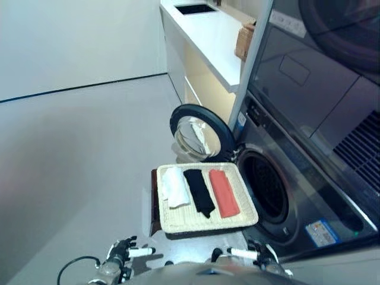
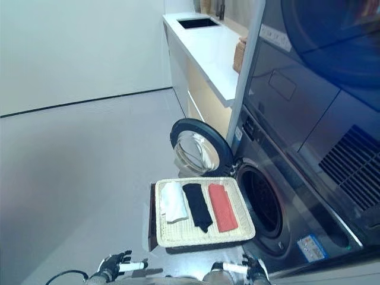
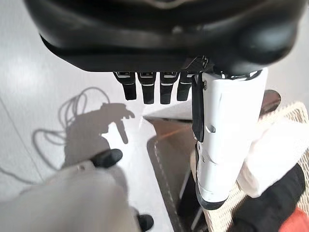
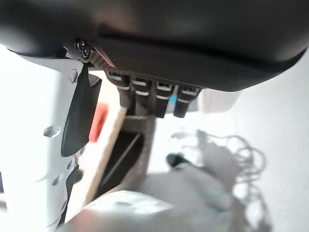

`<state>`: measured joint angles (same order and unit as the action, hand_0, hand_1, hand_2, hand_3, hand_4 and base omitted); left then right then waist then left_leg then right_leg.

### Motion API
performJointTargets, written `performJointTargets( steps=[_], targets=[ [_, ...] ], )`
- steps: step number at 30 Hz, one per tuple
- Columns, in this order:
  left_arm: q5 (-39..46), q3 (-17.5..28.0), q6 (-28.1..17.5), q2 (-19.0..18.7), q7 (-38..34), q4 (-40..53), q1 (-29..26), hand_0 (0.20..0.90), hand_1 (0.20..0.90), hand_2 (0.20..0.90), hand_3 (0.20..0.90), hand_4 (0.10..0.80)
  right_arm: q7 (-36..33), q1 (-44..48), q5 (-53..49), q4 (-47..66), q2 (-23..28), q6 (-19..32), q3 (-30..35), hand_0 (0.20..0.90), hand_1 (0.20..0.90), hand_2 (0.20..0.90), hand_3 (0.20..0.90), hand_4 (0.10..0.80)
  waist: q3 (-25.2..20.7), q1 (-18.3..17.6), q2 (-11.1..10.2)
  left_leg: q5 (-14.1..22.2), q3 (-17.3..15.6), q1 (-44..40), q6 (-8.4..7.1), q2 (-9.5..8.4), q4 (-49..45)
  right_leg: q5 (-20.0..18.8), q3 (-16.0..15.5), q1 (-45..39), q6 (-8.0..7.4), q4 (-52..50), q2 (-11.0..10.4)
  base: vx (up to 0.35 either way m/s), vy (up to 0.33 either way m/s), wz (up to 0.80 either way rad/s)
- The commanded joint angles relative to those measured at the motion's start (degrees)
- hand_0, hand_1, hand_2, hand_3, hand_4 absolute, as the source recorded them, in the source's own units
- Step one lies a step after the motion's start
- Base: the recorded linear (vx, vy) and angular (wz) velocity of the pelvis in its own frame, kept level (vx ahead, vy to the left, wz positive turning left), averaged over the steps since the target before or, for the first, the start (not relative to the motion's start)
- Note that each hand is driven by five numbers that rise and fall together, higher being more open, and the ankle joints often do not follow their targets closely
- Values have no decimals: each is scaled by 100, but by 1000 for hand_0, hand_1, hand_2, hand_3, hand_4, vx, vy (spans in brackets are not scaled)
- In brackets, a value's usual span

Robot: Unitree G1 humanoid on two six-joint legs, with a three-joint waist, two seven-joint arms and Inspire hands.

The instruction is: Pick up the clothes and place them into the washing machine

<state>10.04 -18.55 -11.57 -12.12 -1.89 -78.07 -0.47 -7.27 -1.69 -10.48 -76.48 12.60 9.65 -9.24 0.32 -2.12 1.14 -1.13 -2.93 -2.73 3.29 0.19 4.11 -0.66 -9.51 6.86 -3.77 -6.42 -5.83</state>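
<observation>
A woven tray [image 1: 178, 223] sits on a low stand in front of the washing machine [image 1: 297, 178]. Three folded cloths lie in it side by side: a white one [image 1: 175, 186], a black one [image 1: 199, 191] and a red one [image 1: 224, 192]. The machine's round door [image 1: 196, 133] stands swung open beyond the tray, and the dark drum opening [image 1: 266, 187] is just right of the tray. My left hand [image 1: 123, 252] and right hand [image 1: 255, 254] hang low at the near edge, both short of the tray. Each holds nothing, with straight fingers [image 3: 145, 87] and white-covered thumb [image 4: 43, 145] apart.
A white counter [image 1: 211, 35] with a dark sink [image 1: 195, 8] runs along the wall behind the machine, with a brown box [image 1: 244, 40] at its near end. A second appliance is stacked above the washer. Grey floor [image 1: 77, 160] spreads to the left.
</observation>
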Motion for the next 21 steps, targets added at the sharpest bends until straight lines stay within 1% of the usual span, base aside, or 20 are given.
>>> performJointTargets(
  steps=[1, 2, 3, 4, 5, 6, 7, 8, 9, 10, 11, 12, 13, 14, 15, 16, 17, 18, 20, 21],
  targets=[
    [-111, 179, -267, 29, 72, 135, -425, 900, 900, 900, 900, 800, 49, 214, 121, -64, 256, 183, -16, 900, 900, 900, 900, 800, -174, 51, -189, 600, -2, 108, -507, -17, -696, -250, 67, -365, -62, 721, 117, 93, -122, 7],
    [-111, 152, -275, 44, 84, 173, -439, 900, 900, 900, 900, 800, 51, 225, 112, -51, 265, 191, -23, 900, 900, 900, 900, 800, -150, 43, -192, 584, -14, 233, -571, 0, -1141, -217, 76, -431, 3, 726, 160, 43, -123, 8],
    [-95, 125, -286, 71, 100, 198, -448, 900, 900, 900, 900, 800, 73, 239, 88, -53, 284, 197, -34, 900, 900, 900, 900, 800, -83, 42, -211, 456, -33, 452, -648, 61, -1756, -174, 95, -525, 92, 745, 195, 5, -142, 13],
    [-53, 111, -298, 84, 112, 218, -463, 900, 900, 900, 900, 800, 84, 257, 59, -38, 284, 204, -65, 900, 900, 900, 900, 800, 23, 82, -254, 148, -6, 739, -741, 105, -2400, -155, 132, -638, 175, 791, 211, -14, -144, 16],
    [-29, 98, -307, 93, 113, 248, -476, 900, 900, 900, 900, 800, 89, 285, 34, -15, 295, 201, -94, 900, 900, 900, 900, 800, 137, 149, -278, -88, 144, 1052, -795, 64, -3027, -171, 197, -732, 261, 848, 246, 1, -129, 21],
    [-14, 113, -318, 98, 104, 240, -472, 900, 900, 900, 900, 800, 85, 306, 29, 6, 303, 205, -124, 900, 900, 900, 900, 800, 210, 225, -336, -162, 299, 1211, -760, -67, -3401, -178, 274, -803, 312, 898, 239, 43, -90, -2],
    [12, 163, -318, 98, 89, 251, -453, 900, 900, 900, 900, 800, 83, 331, 29, 24, 320, 213, -143, 900, 900, 900, 900, 800, 255, 305, -352, -173, 452, 1354, -713, -153, -3604, -176, 340, -867, 334, 944, 245, 87, -40, -10],
    [30, 203, -329, 100, 85, 241, -415, 900, 900, 900, 900, 800, 85, 370, 25, 40, 332, 213, -162, 900, 900, 900, 900, 800, 271, 360, -366, -140, 513, 1483, -666, -165, -3580, -170, 394, -911, 321, 972, 231, 131, 8, -28],
    [30, 246, -332, 95, 70, 168, -381, 900, 900, 900, 900, 800, 84, 402, 32, 51, 321, 221, -183, 900, 900, 900, 900, 800, 264, 421, -369, -84, 597, 1561, -628, -127, -3343, -151, 495, -949, 291, 1010, 212, 250, 78, -43],
    [17, 296, -341, 64, 20, 60, -311, 900, 900, 900, 900, 800, 92, 451, 9, 67, 314, 255, -212, 900, 900, 900, 900, 800, 188, 499, -335, -8, 701, 1520, -629, 126, -2434, -80, 612, -998, 170, 1056, 187, 290, 118, -59],
    [0, 284, -351, 53, -8, 15, -295, 900, 900, 900, 900, 800, 90, 461, -10, 84, 304, 268, -219, 900, 900, 900, 900, 800, 150, 527, -267, -36, 731, 1434, -671, 270, -1699, -21, 671, -1042, 108, 1105, 218, 294, 140, -64],
    [-12, 266, -347, 58, -38, -18, -287, 900, 900, 900, 900, 800, 87, 458, -23, 102, 307, 281, -227, 900, 900, 900, 900, 800, 137, 554, -201, -199, 760, 1352, -728, 403, -1186, 37, 732, -1101, 67, 1132, 233, 214, 138, -50],
    [-21, 234, -348, 67, -72, -40, -282, 900, 900, 900, 900, 800, 80, 453, -48, 133, 317, 303, -229, 900, 900, 900, 900, 800, 105, 565, -102, -451, 806, 1283, -802, 541, -678, 125, 781, -1141, 21, 1142, 244, 213, 174, -27],
    [-61, 159, -349, 100, -89, -37, -302, 900, 900, 900, 900, 800, 66, 464, -80, 160, 341, 315, -218, 900, 900, 900, 900, 800, 63, 543, -4, -582, 725, 1346, -849, 588, -336, 220, 790, -1165, -29, 1142, 224, 152, 133, -2],
    [-62, 158, -349, 103, -90, -38, -300, 900, 900, 900, 900, 800, 67, 460, -80, 161, 343, 314, -218, 900, 900, 900, 900, 800, 70, 546, -9, -598, 716, 1312, -849, 583, -298, 229, 793, -1179, -30, 1142, 215, 185, 159, 20],
    [-66, 125, -341, 128, -105, -9, -313, 900, 900, 900, 900, 800, 78, 459, -116, 147, 339, 297, -189, 900, 900, 900, 900, 800, 0, 557, 90, -623, 856, 1229, -853, 548, -175, 301, 875, -1229, -75, 1142, 189, 195, 147, 5],
    [-61, 117, -350, 129, -92, -2, -306, 900, 900, 900, 900, 800, 82, 455, -134, 109, 316, 306, -159, 900, 900, 900, 900, 800, -83, 545, 109, -583, 893, 1117, -835, 493, -85, 330, 891, -1264, -94, 1142, 152, 271, 204, -29],
    [-68, 79, -366, 128, -75, 40, -302, 900, 900, 900, 900, 800, 72, 441, -140, 77, 312, 304, -132, 900, 900, 900, 900, 800, -138, 520, 108, -554, 838, 1048, -831, 454, -83, 323, 875, -1306, -123, 1142, 83, 242, 184, -66],
    [-72, 47, -393, 104, -64, 166, -329, 900, 900, 900, 900, 800, 79, 485, -237, 40, 298, 290, -48, 900, 900, 900, 900, 800, -185, 534, 73, -439, 739, 997, -766, 315, -199, 309, 871, -1381, -219, 1141, -100, 229, 222, -84],
    [-74, 74, -404, 57, -74, 204, -356, 900, 900, 900, 900, 800, 109, 525, -287, 58, 277, 283, -20, 900, 900, 900, 900, 800, -219, 573, 18, -295, 627, 997, -692, 196, -316, 275, 910, -1393, -320, 1076, -274, 216, 239, -58]
  ],
)
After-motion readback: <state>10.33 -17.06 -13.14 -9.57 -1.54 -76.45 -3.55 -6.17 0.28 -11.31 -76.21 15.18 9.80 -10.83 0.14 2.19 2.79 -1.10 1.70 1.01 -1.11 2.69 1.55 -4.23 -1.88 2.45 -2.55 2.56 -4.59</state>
